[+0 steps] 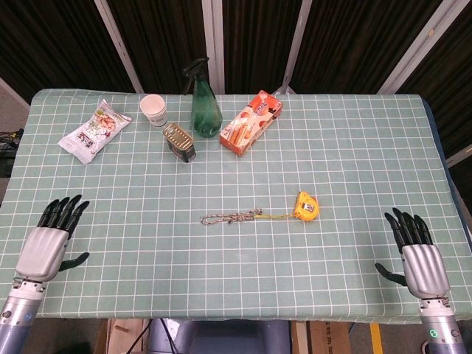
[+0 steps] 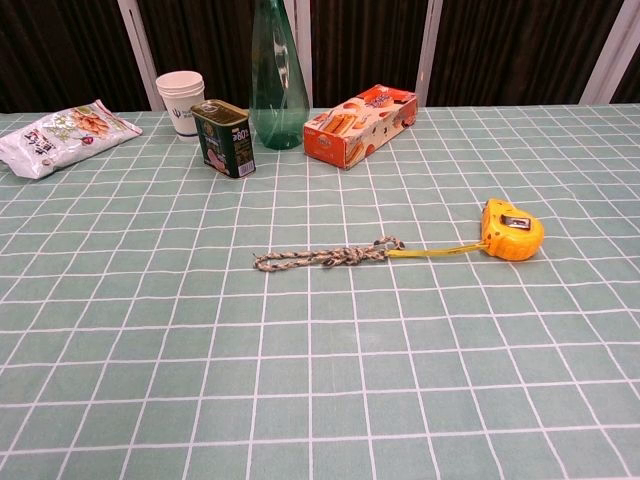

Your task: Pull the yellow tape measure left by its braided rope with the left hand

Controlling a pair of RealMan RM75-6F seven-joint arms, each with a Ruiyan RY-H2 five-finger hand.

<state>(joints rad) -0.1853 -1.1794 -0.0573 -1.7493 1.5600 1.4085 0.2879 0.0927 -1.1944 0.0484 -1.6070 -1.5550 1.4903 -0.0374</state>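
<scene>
A yellow tape measure (image 1: 307, 206) (image 2: 511, 230) lies right of the table's middle. A short yellow strap joins it to a braided rope (image 1: 230, 217) (image 2: 325, 257) that stretches out to its left, flat on the checked cloth. My left hand (image 1: 51, 242) hovers open at the near left edge, fingers spread, far left of the rope's free end. At the near right edge my right hand (image 1: 418, 256) is open too, well right of the tape measure. Neither hand shows in the chest view.
Along the far side stand a snack bag (image 1: 94, 130), a white paper cup (image 1: 153, 110), a green tin (image 1: 179, 141), a green spray bottle (image 1: 205, 102) and an orange snack box (image 1: 251, 122). The green checked tablecloth (image 1: 147, 243) covers the table.
</scene>
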